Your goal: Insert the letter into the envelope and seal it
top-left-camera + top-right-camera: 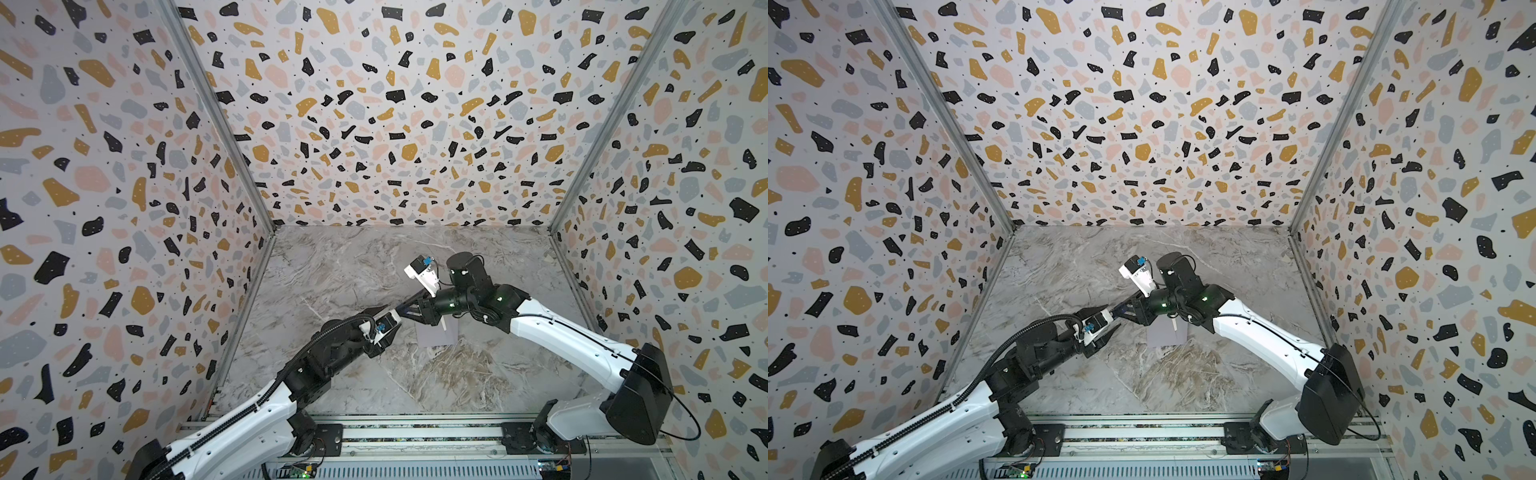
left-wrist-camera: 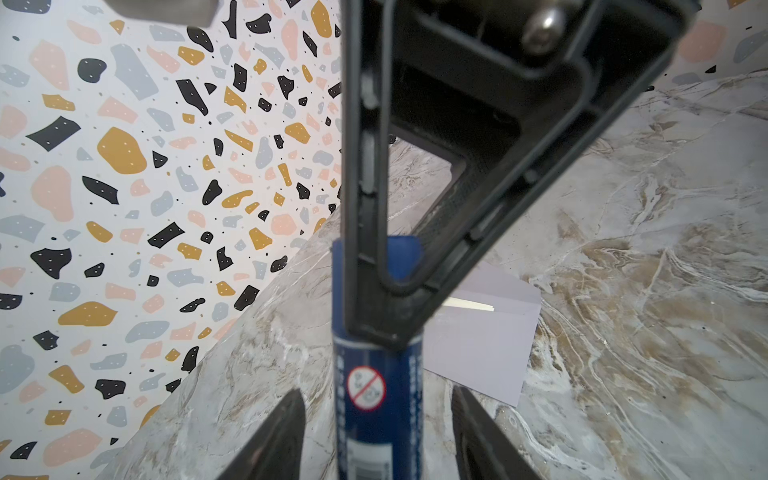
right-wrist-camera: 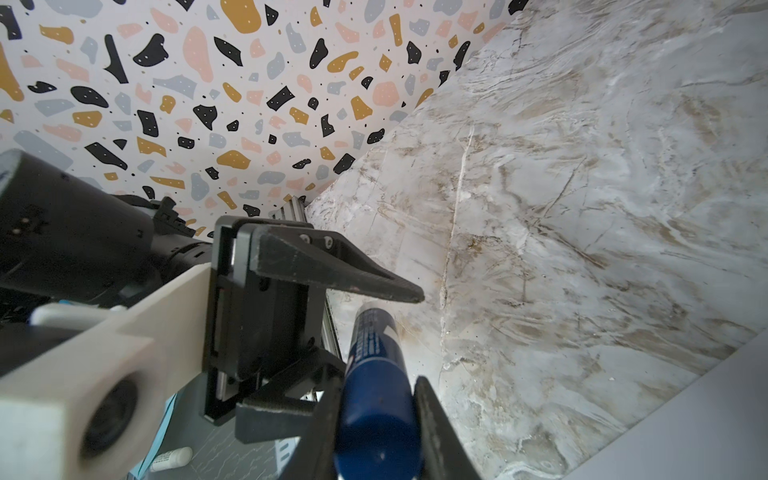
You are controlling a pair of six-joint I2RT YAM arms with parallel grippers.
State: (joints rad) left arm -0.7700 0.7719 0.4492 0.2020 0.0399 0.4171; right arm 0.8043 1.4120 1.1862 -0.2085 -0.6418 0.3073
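The right gripper [image 3: 380,382] was clamped on a blue tube [image 3: 374,340] above the counter [image 1: 332,270]. The left gripper [image 2: 377,405] stood with its jaws apart on either side of the tube, clear of it. The envelope [image 2: 482,349] lay flat near mid-counter, bare marble around it and every wall well away, with a cream strip [image 2: 469,306] showing along its flap edge.

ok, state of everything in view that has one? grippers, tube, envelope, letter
left gripper: open, fingers either side of the blue tube, not touching it.
right gripper: shut on the blue tube.
blue tube: held off the table by the right gripper alone.
envelope: flat on the table, flap looks open.
letter: not plainly visible; the pale strip at the envelope's fold may be its edge.
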